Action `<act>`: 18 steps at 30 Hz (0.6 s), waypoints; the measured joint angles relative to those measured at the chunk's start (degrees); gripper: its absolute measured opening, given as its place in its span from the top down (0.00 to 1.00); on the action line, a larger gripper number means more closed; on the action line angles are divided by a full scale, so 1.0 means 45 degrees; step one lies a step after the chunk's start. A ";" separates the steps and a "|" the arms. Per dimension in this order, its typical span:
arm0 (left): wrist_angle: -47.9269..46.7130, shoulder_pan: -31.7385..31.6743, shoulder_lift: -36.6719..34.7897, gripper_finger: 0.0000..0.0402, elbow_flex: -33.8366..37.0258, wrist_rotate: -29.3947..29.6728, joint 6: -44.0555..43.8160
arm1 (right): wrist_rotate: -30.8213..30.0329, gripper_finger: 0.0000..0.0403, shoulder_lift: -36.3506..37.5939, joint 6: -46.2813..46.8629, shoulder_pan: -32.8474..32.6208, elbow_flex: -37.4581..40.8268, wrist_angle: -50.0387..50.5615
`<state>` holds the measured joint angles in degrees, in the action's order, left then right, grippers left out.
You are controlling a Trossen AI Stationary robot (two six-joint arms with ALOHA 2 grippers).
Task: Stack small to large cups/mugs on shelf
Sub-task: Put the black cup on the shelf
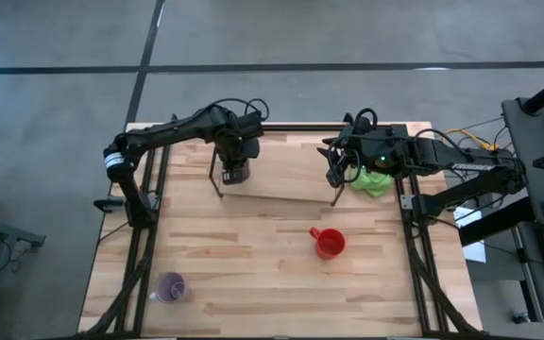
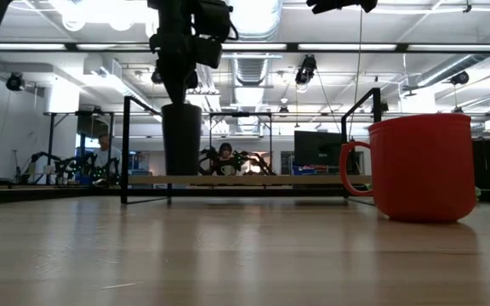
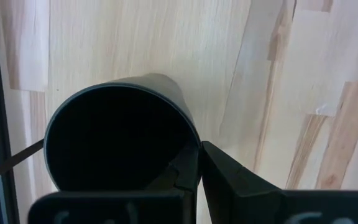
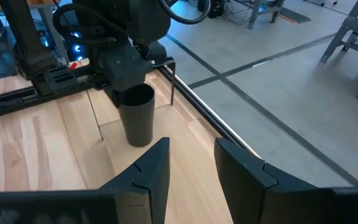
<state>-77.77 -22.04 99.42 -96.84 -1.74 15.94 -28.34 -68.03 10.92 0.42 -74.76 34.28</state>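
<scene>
The black tumbler [image 1: 235, 173] stands upright on the left end of the shelf's wooden board [image 1: 286, 178]; it also shows in the low view [image 2: 181, 140]. My left gripper [image 1: 234, 151] is above it and shut on its rim. My right gripper [image 1: 336, 170] hovers open and empty over the shelf's right end [image 4: 191, 168]. The red mug [image 1: 329, 243] stands on its base on the table in front of the shelf. The pale purple cup [image 1: 170, 287] stands near the table's front left. My left gripper holds the tumbler's rim [image 3: 191, 140], with one finger [image 3: 182, 171] inside the mouth and the other finger [image 3: 235, 180] outside the wall. The fingers come from above, pointing down. The tumbler is upright, its base at the level of the shelf board [image 2: 181, 175].
A bright green cloth [image 1: 376, 179] lies by the right arm to the right of the shelf's right end. The shelf's thin black rods [image 2: 126, 149] rise at its ends. The black table frame [image 1: 144, 236] runs along both sides. Bare table lies between the mug and the purple cup.
</scene>
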 joint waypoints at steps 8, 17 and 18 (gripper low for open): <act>0.0175 -0.0005 -0.0005 1.00 0.0010 0.0034 -0.0005 | 0.0004 0.70 0.0000 0.0005 -0.0004 0.0000 0.0005; 0.0214 -0.0005 -0.0005 0.85 0.0019 0.0075 -0.0005 | 0.0001 0.70 0.0000 0.0005 0.0001 0.0000 0.0005; 0.0252 -0.0005 -0.0005 0.83 0.0019 0.0118 -0.0005 | 0.0001 0.70 0.0000 0.0005 -0.0001 0.0000 0.0005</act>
<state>-76.63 -22.06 99.39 -96.75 -1.21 15.92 -28.34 -68.03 10.94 0.42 -74.76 34.30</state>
